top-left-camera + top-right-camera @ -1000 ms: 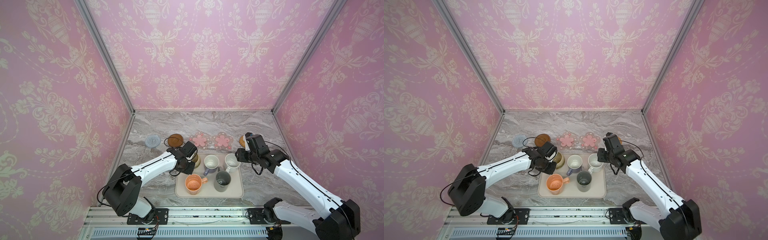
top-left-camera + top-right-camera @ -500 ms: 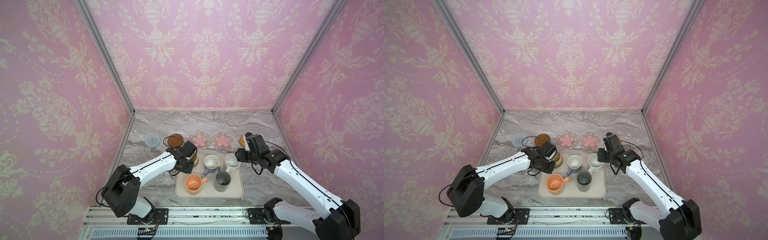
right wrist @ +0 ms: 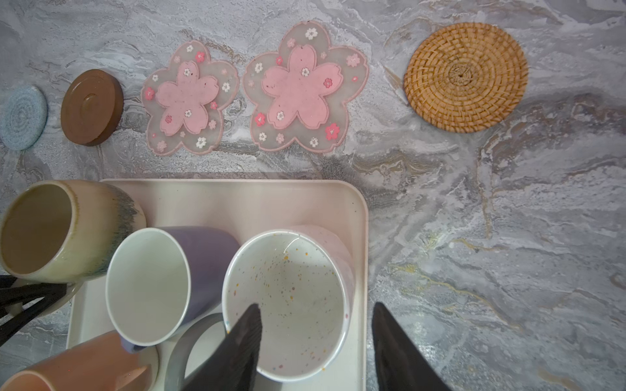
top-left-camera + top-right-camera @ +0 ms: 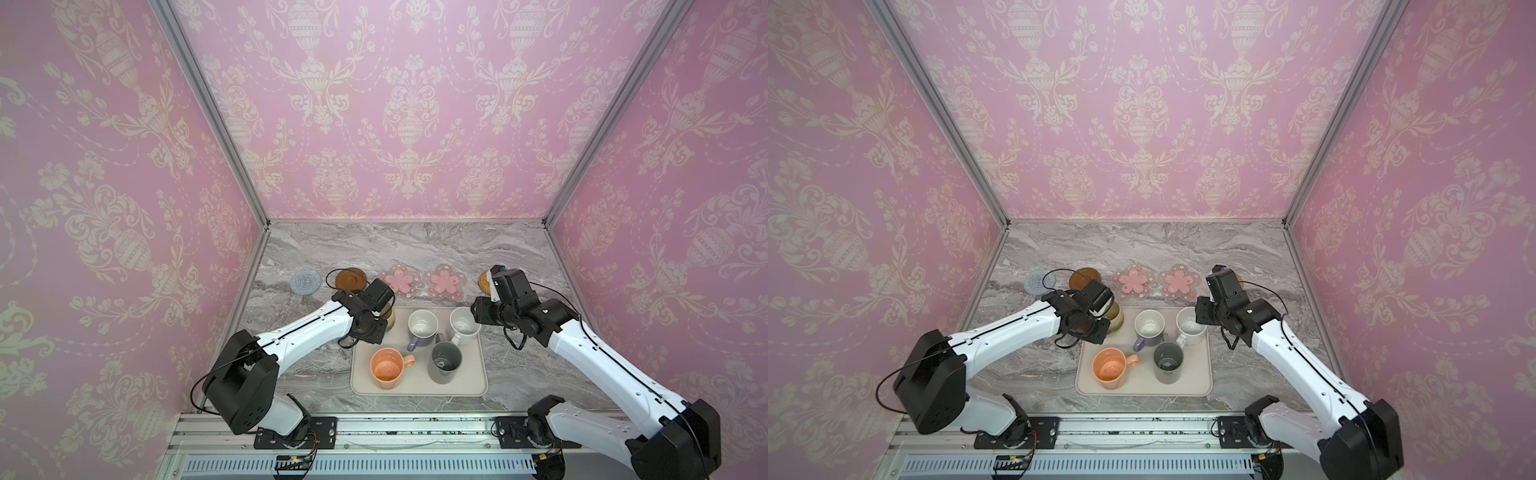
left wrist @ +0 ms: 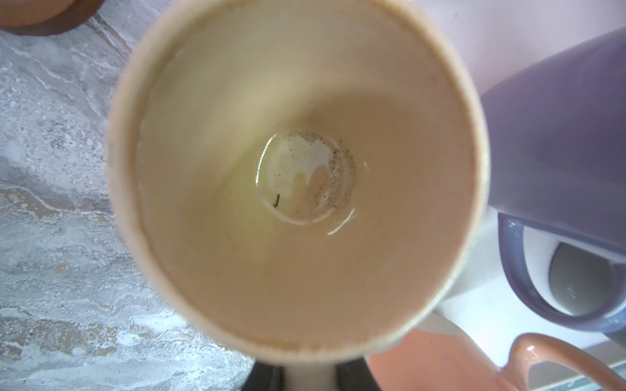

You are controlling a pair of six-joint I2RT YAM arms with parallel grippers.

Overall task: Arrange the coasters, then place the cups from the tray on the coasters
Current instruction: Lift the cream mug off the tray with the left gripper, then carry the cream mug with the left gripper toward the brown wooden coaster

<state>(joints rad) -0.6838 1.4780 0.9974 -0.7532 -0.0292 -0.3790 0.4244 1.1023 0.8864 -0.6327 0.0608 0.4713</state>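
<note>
left gripper nearly closed, clamped on olive mug at far-left corner of tray. right gripper half open, held above and beside white speckled mug, no finger inside. peach mug, lavender mug, grey mug on tray. coasters in a row behind it.

5 coasters behind the tray
</note>
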